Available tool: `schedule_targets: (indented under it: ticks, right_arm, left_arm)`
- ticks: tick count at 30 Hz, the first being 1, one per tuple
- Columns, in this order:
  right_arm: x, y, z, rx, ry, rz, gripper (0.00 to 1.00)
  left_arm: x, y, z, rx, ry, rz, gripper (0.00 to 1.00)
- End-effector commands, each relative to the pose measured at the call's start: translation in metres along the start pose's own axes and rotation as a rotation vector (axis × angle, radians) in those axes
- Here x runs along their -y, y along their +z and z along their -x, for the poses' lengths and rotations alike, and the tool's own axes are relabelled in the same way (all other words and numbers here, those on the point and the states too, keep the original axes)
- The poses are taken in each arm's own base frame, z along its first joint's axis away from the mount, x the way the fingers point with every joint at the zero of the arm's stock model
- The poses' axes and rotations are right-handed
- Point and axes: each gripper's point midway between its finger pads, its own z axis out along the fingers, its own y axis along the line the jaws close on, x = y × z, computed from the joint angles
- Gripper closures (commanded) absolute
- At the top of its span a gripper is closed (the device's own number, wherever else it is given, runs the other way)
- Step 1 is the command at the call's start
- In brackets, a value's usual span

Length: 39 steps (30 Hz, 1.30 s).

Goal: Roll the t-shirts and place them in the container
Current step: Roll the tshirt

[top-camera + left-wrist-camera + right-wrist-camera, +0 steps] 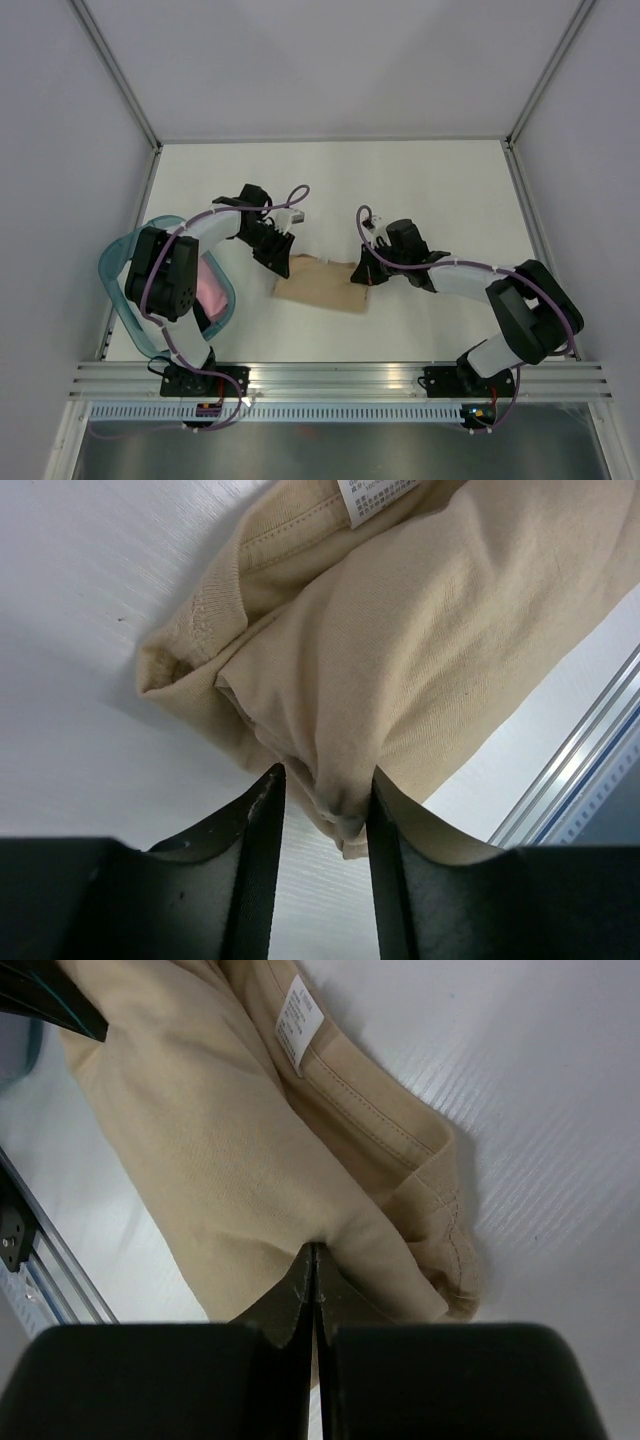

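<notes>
Tan t-shirt, folded into a thick, flat band, lies at mid-surface just ahead of the two arms, its neck label showing at the collar. Judge it light, limp cotton that will likely sag, bunch and let one layer slide over another. Take it by a bulky folded edge and catch every layer, not a single ply. Your right jaws are pressed fully together on a tuck of cloth at the band's right end, beside the ribbed collar. Your left jaws stand partly apart at the opposite end, with a fold of cloth between them but not clamped. Off to the left, a pink bundle sits in the teal basket.
</notes>
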Motion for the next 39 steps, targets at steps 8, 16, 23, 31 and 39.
schedule_targets:
  ticks: [8,16,23,31,39]
  right_arm:
    - [0.012,0.014,-0.003,-0.018,-0.001,0.033,1.0]
    - [0.021,0.019,-0.006,-0.032,-0.001,0.033,1.0]
    - [0.019,0.023,0.01,-0.019,-0.009,0.038,0.99]
    - [0.016,0.024,0.017,-0.008,-0.006,0.049,0.97]
    - [0.015,0.025,0.018,-0.013,-0.034,0.059,0.94]
  left_arm:
    - [-0.044,-0.025,0.035,0.075,0.05,0.168,0.53]
    - [-0.078,-0.033,0.038,0.051,0.073,0.31,0.53]
    - [-0.061,-0.095,0.098,0.17,0.472,0.476,0.49]
    - [0.038,-0.054,0.059,0.129,1.268,0.385,0.1]
    - [0.034,-0.001,0.023,-0.019,1.404,0.353,0.0]
